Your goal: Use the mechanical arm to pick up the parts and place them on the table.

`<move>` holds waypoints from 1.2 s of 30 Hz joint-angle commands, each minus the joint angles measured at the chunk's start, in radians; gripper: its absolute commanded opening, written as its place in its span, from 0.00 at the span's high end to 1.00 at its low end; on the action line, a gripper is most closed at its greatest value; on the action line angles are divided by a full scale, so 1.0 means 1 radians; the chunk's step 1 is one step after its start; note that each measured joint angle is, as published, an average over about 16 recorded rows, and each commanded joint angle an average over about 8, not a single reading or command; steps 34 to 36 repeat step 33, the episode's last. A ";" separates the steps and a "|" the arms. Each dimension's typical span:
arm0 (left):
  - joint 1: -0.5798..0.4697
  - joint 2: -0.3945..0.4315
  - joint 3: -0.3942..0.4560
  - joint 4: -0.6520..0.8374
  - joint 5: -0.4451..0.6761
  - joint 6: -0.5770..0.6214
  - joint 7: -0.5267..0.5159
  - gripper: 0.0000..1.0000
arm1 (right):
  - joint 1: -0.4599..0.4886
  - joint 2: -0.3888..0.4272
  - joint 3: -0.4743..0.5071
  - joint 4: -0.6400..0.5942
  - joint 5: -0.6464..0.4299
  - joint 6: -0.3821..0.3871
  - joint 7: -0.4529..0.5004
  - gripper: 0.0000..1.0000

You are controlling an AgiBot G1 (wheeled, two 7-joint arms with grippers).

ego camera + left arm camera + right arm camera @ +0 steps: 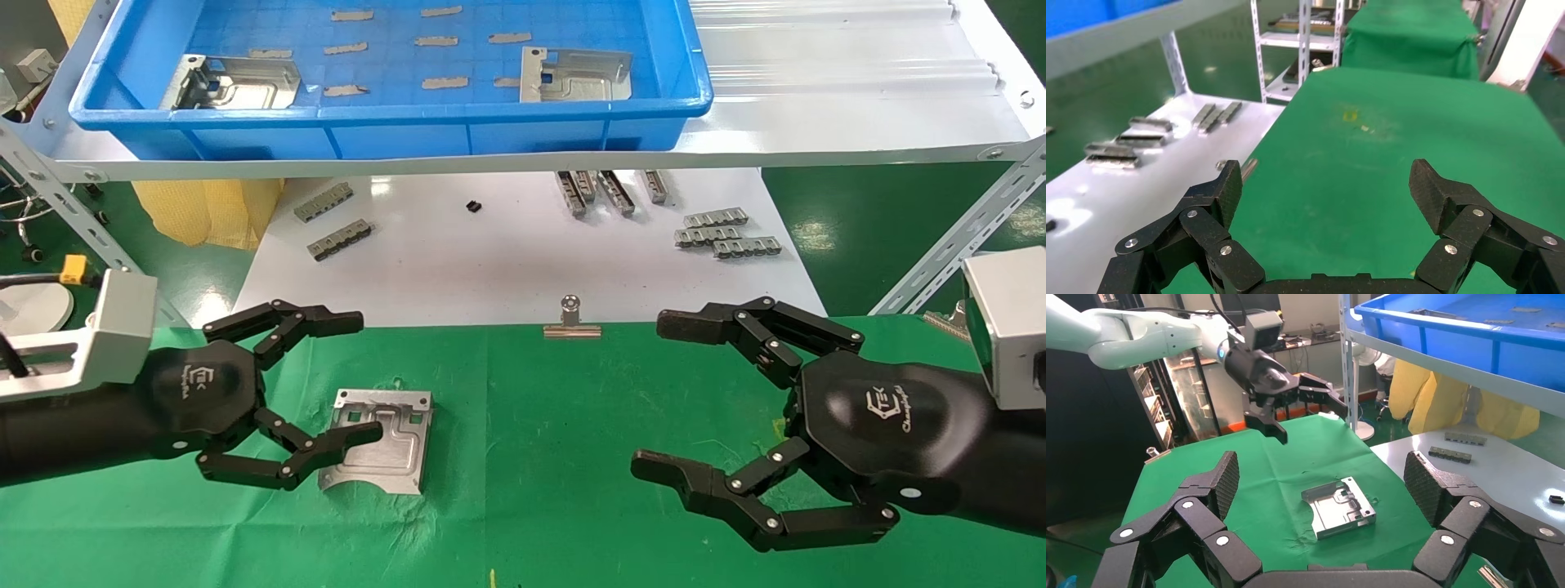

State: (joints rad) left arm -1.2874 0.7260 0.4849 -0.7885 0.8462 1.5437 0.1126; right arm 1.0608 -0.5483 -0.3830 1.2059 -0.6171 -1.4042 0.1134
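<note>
One metal part lies flat on the green surface. The left pincer hangs above it, fingers apart; the right pincer is apart too. The part looks thin, stiff and slippery, so grab its edges.

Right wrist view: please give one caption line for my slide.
Left gripper open above a silver part lying on the green table.

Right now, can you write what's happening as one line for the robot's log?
left gripper: open, above part on table | right gripper: open, empty | bin: two parts left
</note>
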 commanded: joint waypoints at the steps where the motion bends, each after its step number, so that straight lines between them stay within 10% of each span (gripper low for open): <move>1: 0.017 -0.009 -0.017 -0.041 -0.009 -0.004 -0.025 0.00 | 0.000 0.000 0.000 0.000 0.000 0.000 0.000 0.00; 36: 0.230 -0.124 -0.222 -0.534 -0.127 -0.052 -0.314 0.00 | 0.000 0.000 0.000 0.000 0.000 0.000 0.000 0.00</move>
